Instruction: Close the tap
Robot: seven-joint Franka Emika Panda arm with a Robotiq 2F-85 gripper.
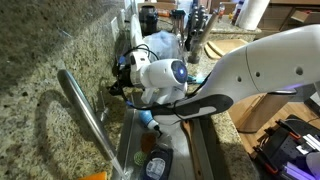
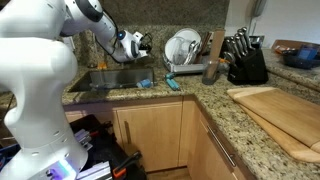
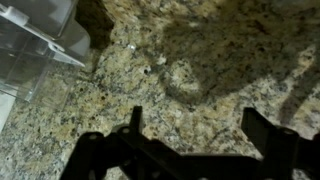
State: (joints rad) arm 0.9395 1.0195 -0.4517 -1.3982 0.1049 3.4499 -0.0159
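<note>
The tap [image 1: 85, 115] is a long brushed silver tube spout in the foreground of an exterior view, arching over the sink [image 1: 132, 150]. Its lever handle is not clearly visible. My gripper [image 1: 119, 80] is beyond the spout, close to the granite back wall above the sink, and apart from the tap. It also shows in an exterior view [image 2: 142, 45] over the sink. In the wrist view the two fingers [image 3: 198, 118] are spread wide, with only speckled granite between them. The tap does not show in the wrist view.
A dish rack with plates [image 2: 184, 50], a knife block [image 2: 245, 62] and a wooden cutting board [image 2: 280, 112] stand on the granite counter. Blue items lie in the sink [image 1: 150, 118]. A clear plastic container [image 3: 35, 40] is at the wrist view's top left.
</note>
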